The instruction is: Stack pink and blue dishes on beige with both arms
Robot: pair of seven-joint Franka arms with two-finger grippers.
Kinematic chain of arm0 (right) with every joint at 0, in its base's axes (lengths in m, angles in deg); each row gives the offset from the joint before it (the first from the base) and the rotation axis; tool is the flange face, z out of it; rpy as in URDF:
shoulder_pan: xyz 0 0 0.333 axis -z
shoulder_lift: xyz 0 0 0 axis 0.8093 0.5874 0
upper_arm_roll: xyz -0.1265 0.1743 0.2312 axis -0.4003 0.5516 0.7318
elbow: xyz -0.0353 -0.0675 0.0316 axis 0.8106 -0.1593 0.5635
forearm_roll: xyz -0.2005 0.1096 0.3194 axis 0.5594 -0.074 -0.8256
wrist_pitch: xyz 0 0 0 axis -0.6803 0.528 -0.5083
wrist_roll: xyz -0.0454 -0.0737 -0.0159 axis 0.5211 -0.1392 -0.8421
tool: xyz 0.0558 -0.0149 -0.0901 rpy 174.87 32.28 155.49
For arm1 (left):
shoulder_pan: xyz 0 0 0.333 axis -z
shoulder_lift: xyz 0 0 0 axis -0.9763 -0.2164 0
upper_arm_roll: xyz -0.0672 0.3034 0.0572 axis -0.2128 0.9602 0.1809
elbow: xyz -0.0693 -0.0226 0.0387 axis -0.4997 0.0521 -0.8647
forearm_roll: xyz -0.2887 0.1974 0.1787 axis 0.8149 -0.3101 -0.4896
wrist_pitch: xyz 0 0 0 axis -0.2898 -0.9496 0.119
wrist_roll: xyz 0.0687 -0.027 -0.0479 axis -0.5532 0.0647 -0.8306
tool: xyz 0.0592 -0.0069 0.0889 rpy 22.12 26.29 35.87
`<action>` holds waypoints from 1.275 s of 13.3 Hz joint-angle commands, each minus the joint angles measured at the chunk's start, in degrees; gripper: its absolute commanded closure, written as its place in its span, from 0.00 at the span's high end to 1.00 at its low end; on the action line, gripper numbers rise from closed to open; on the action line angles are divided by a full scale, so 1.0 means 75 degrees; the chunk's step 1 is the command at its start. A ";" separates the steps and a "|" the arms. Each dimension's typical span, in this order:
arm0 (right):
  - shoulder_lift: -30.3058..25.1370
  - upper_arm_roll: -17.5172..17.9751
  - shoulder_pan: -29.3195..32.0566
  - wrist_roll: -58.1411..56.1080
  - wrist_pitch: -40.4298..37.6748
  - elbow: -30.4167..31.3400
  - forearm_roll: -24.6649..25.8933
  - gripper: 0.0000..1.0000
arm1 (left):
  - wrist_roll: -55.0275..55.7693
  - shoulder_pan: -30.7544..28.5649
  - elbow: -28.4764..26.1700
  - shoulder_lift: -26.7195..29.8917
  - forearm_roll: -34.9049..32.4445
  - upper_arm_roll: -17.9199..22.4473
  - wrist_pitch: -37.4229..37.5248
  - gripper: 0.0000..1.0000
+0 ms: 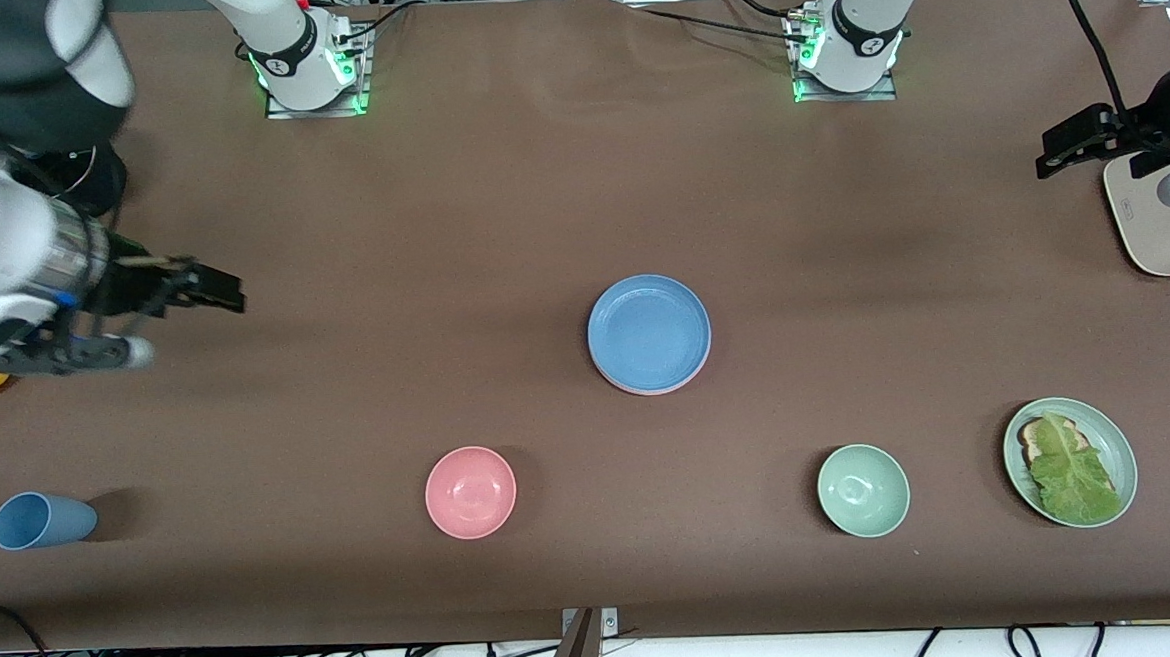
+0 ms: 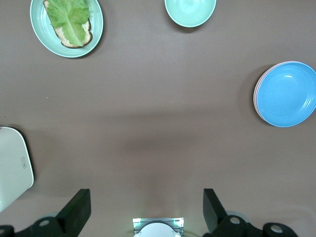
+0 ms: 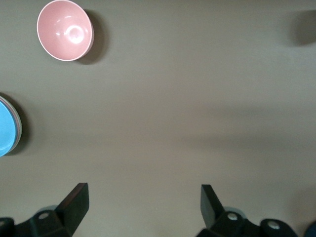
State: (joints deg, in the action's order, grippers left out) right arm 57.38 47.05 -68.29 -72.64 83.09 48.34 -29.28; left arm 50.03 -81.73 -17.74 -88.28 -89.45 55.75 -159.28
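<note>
Blue plate (image 1: pixel 649 332) tops a pink-edged stack; left gripper (image 2: pixel 146 210) and right gripper (image 3: pixel 144 207) gape empty.

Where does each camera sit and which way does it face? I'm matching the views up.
Front view: high across the table, facing both arm bases; shows both arms, blue plate on top of a stack.
Left wrist view: looks down past the open left gripper; green bowl, stack.
Right wrist view: looks down past the open right gripper; pink bowl.
All three share the blue plate.
</note>
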 commanded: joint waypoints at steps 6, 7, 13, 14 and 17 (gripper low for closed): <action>-0.1758 0.1034 0.0625 -0.0068 -0.0549 0.1211 0.0761 1.00 | 0.0032 0.0012 -0.0075 0.0117 0.0044 0.0022 -0.0080 1.00; -0.1688 0.1011 0.0625 -0.0068 -0.0619 0.1049 0.0761 1.00 | 0.0032 0.0012 -0.0075 0.0117 0.0044 0.0034 -0.0080 1.00; -0.1629 0.1011 0.0566 -0.0010 -0.0620 0.0988 0.0749 1.00 | 0.0032 0.0047 -0.0040 0.0117 0.0044 0.0022 -0.0080 1.00; -0.1629 0.1011 0.0566 0.0002 -0.0608 0.0988 0.0761 1.00 | 0.0032 0.0047 -0.0028 0.0106 0.0044 0.0022 -0.0080 1.00; -0.1629 0.1011 0.0566 0.0002 -0.0631 0.0988 0.0761 1.00 | 0.0032 0.0047 -0.0016 0.0106 0.0044 0.0022 -0.0080 1.00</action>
State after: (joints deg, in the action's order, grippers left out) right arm 45.51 53.79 -64.69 -72.96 79.03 55.83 -24.34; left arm 50.10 -81.68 -17.71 -88.27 -89.45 55.68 -159.51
